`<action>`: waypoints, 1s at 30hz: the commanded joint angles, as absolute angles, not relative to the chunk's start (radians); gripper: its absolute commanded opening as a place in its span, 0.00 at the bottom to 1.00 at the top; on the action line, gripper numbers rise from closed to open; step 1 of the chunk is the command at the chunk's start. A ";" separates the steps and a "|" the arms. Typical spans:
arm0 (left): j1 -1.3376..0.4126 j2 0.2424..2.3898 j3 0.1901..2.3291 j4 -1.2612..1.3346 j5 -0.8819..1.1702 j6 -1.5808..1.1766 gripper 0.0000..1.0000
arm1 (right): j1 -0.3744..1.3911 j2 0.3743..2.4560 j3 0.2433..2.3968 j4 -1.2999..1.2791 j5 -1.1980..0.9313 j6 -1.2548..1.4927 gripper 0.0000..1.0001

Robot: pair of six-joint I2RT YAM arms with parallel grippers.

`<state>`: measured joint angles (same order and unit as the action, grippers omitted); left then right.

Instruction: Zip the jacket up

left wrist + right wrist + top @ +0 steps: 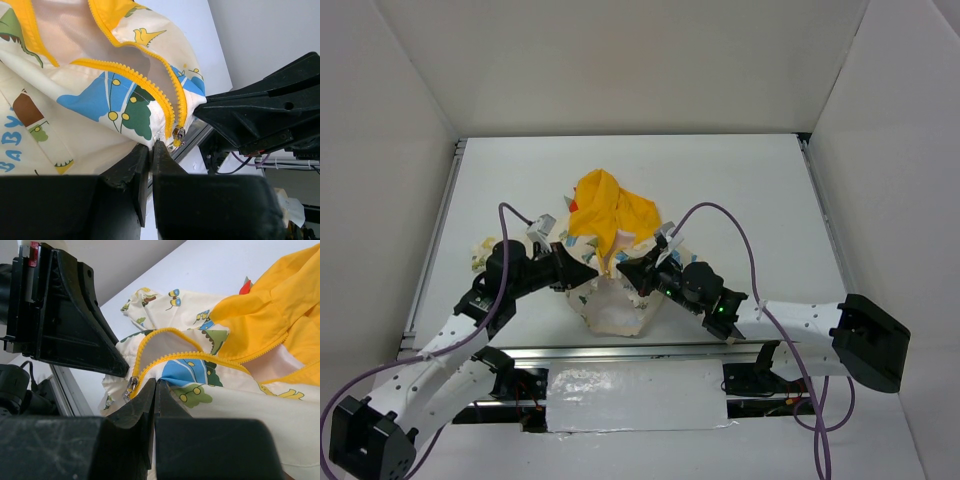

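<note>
The jacket (613, 305) lies in the middle of the table, cream with printed figures, its yellow hood (608, 210) bunched toward the far side. The yellow zipper (150, 85) gapes open, and its metal slider (178, 134) sits low at the hem. My left gripper (152, 145) is shut on the jacket's hem just beside the slider. Facing it from the other side, my right gripper (156, 382) is shut on the cream fabric right next to the slider (132, 385). In the top view both grippers, left (588, 270) and right (625, 270), meet over the jacket's front.
A metal rail (650, 350) runs along the table's near edge, close under the jacket's hem. White walls (380, 160) enclose the table on three sides. Purple cables (740, 225) loop above both arms. A shiny taped patch (635, 395) lies between the arm bases.
</note>
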<state>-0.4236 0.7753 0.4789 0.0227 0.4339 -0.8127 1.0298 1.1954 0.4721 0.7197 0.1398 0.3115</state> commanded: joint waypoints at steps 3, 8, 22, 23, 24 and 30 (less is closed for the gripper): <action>-0.428 0.749 0.537 0.025 0.391 -0.792 0.00 | 1.034 1.183 0.468 0.799 0.124 0.324 0.00; -0.428 0.764 0.546 0.035 0.396 -0.798 0.00 | 1.034 1.192 0.466 0.810 0.124 0.327 0.00; -0.428 0.776 0.545 0.041 0.413 -0.802 0.00 | 1.035 1.215 0.488 0.798 0.141 0.308 0.00; -0.428 0.776 0.543 0.041 0.411 -0.802 0.00 | 1.035 1.218 0.489 0.796 0.143 0.307 0.00; -0.428 0.775 0.543 0.041 0.413 -0.801 0.00 | 1.035 1.219 0.491 0.796 0.146 0.307 0.00; -0.428 0.775 0.548 0.031 0.411 -0.798 0.00 | 1.035 1.227 0.494 0.799 0.152 0.305 0.00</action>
<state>-0.4236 0.7773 0.5053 -0.0010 0.3977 -0.8120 1.0298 1.2198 0.4675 0.7414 0.1337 0.3202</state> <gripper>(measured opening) 0.163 0.006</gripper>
